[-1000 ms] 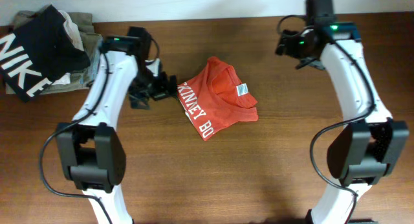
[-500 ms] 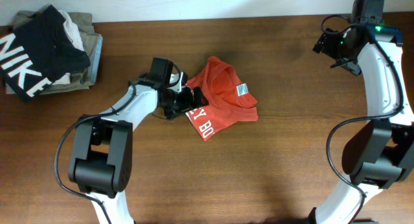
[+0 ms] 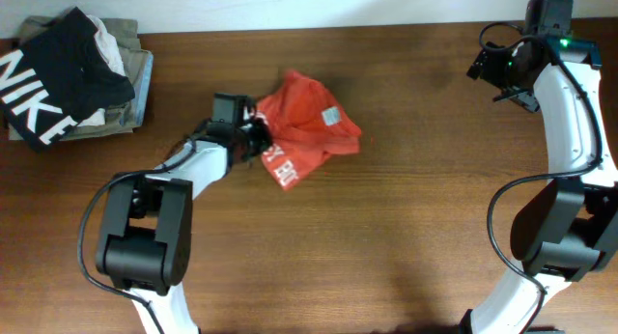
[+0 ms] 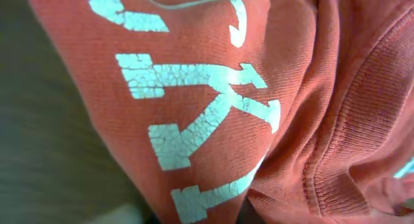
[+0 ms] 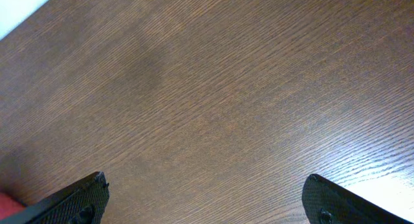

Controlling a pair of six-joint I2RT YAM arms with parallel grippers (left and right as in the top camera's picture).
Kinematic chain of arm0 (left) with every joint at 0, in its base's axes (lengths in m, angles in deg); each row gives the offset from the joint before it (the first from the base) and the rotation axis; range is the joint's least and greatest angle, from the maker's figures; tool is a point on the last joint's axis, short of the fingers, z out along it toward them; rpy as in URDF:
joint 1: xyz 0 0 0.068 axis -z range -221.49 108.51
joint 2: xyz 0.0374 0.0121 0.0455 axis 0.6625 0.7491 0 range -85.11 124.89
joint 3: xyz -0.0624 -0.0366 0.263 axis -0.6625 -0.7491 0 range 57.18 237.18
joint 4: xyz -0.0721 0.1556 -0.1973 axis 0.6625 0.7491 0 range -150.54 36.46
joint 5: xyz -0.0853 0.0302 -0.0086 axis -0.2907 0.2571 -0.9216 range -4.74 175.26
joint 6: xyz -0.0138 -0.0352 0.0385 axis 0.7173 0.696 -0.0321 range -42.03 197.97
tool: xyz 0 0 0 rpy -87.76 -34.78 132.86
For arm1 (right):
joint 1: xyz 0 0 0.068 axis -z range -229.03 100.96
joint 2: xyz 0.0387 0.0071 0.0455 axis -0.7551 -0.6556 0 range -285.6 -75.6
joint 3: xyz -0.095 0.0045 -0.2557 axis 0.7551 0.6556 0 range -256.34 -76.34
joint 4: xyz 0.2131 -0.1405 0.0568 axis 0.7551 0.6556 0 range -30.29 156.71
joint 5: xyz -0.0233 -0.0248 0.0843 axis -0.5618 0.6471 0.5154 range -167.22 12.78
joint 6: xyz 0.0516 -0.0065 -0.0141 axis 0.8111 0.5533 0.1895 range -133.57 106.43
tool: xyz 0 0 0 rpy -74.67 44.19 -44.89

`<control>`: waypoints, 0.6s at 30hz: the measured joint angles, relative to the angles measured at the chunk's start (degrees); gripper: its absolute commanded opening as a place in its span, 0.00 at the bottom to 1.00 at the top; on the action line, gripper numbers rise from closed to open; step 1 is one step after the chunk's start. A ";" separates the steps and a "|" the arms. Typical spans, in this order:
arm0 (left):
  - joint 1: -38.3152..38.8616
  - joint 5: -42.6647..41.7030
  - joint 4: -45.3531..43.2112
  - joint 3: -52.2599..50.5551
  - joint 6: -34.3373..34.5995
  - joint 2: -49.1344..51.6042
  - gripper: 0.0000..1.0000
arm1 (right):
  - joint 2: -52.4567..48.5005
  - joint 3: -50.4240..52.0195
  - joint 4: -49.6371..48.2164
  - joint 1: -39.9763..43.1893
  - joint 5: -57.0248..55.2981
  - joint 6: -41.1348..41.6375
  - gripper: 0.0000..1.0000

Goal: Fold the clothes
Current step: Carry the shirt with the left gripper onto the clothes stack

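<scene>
Pinching T-shirt left edge, mid-table: left gripper looks clamped on cloth. Right gripper jaws wide, empty, well apart. Drag low, fast; spread flat before folding.

Counter: dark brown wood grain. Carried upon it: one crumpled red-orange T-shirt, white lettering exposed, left of centre; one stack of folded khaki garments at the far left corner, topped by a black NIKE garment.
</scene>
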State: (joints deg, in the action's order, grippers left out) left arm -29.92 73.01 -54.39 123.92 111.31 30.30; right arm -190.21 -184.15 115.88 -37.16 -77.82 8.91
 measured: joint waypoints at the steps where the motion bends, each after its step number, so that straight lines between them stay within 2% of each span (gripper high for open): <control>1: -2.08 2.62 -0.04 0.59 -2.60 0.09 0.01 | 0.00 0.00 0.00 0.00 0.02 0.02 0.99; 2: -5.33 5.22 -1.38 1.16 -6.19 0.44 0.01 | 0.00 0.00 0.00 0.00 0.00 0.00 0.99; 4: -10.91 7.89 -7.06 2.14 -19.43 1.40 0.01 | 0.00 0.00 0.02 0.00 0.02 0.02 0.99; 5: -13.27 9.16 -7.54 2.93 -27.06 1.49 0.01 | 0.00 0.00 0.00 0.00 0.02 0.02 0.99; 7: -14.67 12.52 -7.56 5.51 -36.39 1.51 0.01 | 0.00 0.00 0.00 0.00 0.00 0.04 0.99; 11: -17.62 20.57 -5.29 16.04 -41.51 1.92 0.02 | 0.00 0.00 0.00 0.00 0.02 0.02 0.99; 14: -19.89 27.89 -4.07 22.05 -42.16 1.95 0.06 | 0.00 0.00 0.00 0.00 0.02 0.02 0.99; 18: -22.25 32.09 -3.39 27.30 -41.42 1.99 0.09 | 0.00 0.00 -0.02 0.00 0.02 0.02 0.99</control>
State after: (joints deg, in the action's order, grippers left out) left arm -52.17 105.09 -57.78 151.22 69.89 32.29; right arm -190.21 -184.15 115.85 -37.16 -77.80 8.93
